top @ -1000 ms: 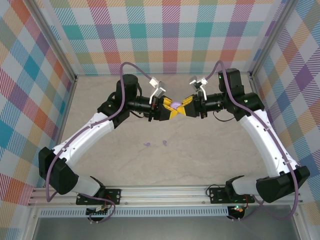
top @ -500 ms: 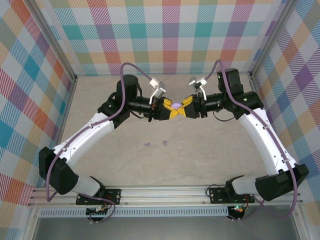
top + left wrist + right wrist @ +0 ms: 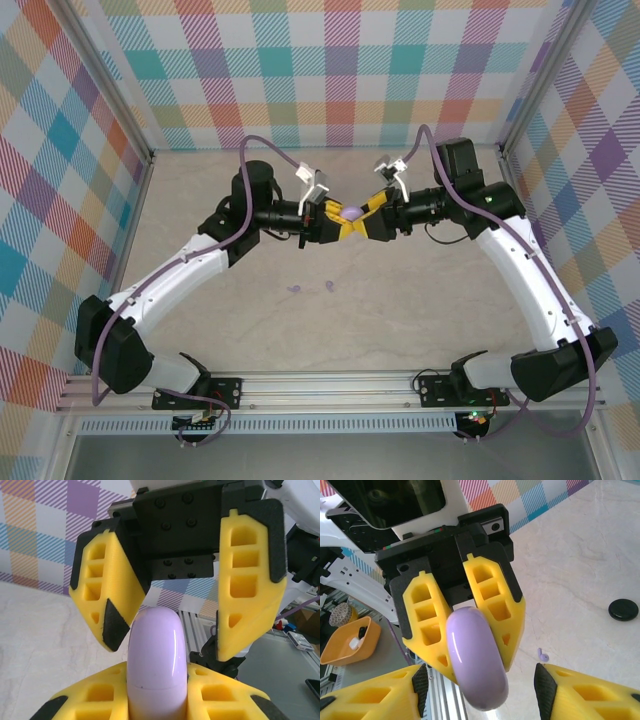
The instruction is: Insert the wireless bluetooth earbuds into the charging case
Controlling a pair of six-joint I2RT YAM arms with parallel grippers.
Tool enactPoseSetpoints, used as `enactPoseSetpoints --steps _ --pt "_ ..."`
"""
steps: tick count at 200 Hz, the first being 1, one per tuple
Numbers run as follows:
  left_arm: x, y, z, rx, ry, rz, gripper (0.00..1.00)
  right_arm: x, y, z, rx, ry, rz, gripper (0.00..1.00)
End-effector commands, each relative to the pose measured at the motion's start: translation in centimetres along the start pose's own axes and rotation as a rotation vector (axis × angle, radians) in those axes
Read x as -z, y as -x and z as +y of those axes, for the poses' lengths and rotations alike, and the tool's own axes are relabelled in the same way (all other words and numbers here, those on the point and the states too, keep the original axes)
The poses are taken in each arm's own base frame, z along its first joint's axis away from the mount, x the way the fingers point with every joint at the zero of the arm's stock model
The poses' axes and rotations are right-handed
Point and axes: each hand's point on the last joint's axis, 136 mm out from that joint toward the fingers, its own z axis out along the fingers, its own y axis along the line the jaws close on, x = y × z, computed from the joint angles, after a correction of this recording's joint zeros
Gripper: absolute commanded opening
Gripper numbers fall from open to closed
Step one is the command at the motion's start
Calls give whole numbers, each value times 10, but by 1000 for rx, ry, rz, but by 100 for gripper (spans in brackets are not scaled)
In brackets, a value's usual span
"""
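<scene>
Here the left gripper [image 3: 338, 222] alone pinches the lilac case [image 3: 154, 665], the right gripper [image 3: 370, 215] spread around its far end; two earbuds [image 3: 330, 287] lie on the table [image 3: 420, 300] below. Gripped so narrowly, the smooth lilac case could slip.

The left arm [image 3: 185, 268] and right arm [image 3: 528, 268] wear white shells over bulky black joints [image 3: 112, 345], with a lilac cable [image 3: 262, 138] looping along each. The jaws are yellow, pierced by rectangular pockets, tipped with black pads [image 3: 114, 622], and bolted to a black plate [image 3: 180, 517] studded with dark screws [image 3: 187, 499]
</scene>
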Motion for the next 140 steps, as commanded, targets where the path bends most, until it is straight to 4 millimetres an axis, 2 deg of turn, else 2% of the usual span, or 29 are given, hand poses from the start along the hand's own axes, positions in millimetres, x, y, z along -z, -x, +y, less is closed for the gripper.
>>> enactPoseSetpoints --steps 1,46,140 --pt "6 17 -20 -117 -27 -42 11 0 3 3 34 -6 9 60" --pt "6 10 -25 -156 -17 -19 12 1 5 -12 34 -88 3 61" --pt "3 -3 -35 -211 -56 27 13 9 14 -26 44 -209 -48 62"
